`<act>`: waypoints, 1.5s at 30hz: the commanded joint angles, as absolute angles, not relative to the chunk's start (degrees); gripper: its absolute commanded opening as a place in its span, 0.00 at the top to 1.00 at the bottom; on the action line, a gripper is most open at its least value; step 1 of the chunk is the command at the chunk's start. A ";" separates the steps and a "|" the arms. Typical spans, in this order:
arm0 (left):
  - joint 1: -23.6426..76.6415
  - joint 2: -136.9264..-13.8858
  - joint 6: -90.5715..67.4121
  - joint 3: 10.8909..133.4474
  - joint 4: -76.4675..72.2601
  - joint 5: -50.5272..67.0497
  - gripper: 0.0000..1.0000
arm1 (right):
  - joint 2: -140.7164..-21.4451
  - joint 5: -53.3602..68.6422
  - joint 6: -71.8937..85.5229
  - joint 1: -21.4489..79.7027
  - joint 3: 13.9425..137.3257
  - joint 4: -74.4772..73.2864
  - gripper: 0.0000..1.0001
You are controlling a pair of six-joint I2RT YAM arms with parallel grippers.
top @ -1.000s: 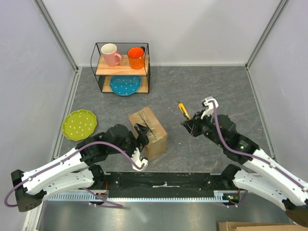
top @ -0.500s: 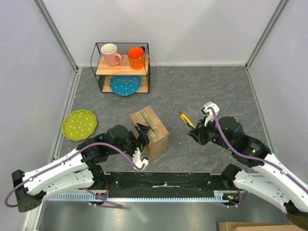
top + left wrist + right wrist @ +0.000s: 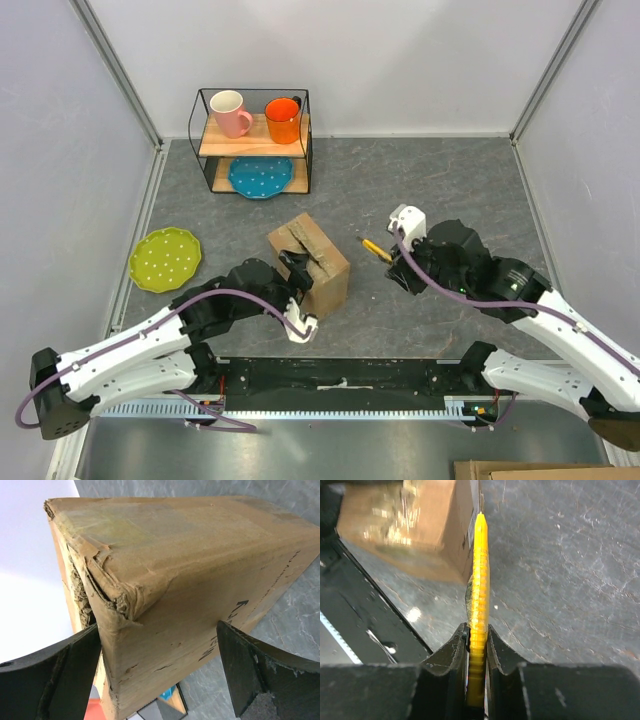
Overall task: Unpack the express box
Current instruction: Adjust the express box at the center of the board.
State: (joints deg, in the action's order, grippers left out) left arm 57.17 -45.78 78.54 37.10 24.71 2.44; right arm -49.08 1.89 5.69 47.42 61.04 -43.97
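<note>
- The cardboard box (image 3: 308, 262) sat just left of the centre of the top view on the grey table (image 3: 450, 180), well apart from the side walls.
- Bare table lay to its right and upper right. A wire rack (image 3: 255, 140) stood beyond it in the upper left, and a green plate (image 3: 165, 259) lay near the left edge.
- The left claw (image 3: 297, 295) was spread wide and straddled a torn lower corner of the box, one finger against each side.
- The right claw (image 3: 400, 265) was pinched together on a yellow knife (image 3: 373, 247), whose tip pointed at the box without touching it.
- Since half a second earlier, the right claw had swung left and brought the knife nearer the box; the box had turned slightly between the left claw's fingers.
</note>
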 commanded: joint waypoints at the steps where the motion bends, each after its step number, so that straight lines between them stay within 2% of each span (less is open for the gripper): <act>1: 53.36 -48.60 70.85 35.50 21.89 -3.60 0.01 | -49.66 -3.07 -2.89 50.01 64.16 -47.46 1.00; 7: 47.91 -50.80 68.65 37.34 19.86 -3.43 0.02 | -50.18 -8.78 -11.84 57.20 65.65 -49.65 1.00; 15: 47.73 -49.14 67.59 41.48 27.14 4.65 0.01 | -55.53 -14.76 -18.72 65.20 66.18 -50.10 1.00; 20: 47.64 -45.01 67.94 42.18 29.18 10.45 0.01 | -56.43 -17.23 -22.14 66.00 65.22 -44.84 1.00; 24: 46.50 -45.09 62.25 47.53 29.44 13.35 0.01 | -55.81 -17.40 -22.85 65.92 64.78 -40.87 1.00; 35: 42.02 -50.54 52.21 58.71 28.83 17.31 0.01 | -57.57 -18.28 -26.10 67.23 65.83 -43.77 1.00; 45: 32.97 -59.23 45.71 66.00 28.12 20.48 0.01 | -61.26 -28.47 -31.02 72.86 65.83 -46.06 1.00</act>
State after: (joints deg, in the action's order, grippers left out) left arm 36.27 -55.13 51.44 60.64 30.00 17.41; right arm -59.72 -22.22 -28.01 71.31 64.16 -45.47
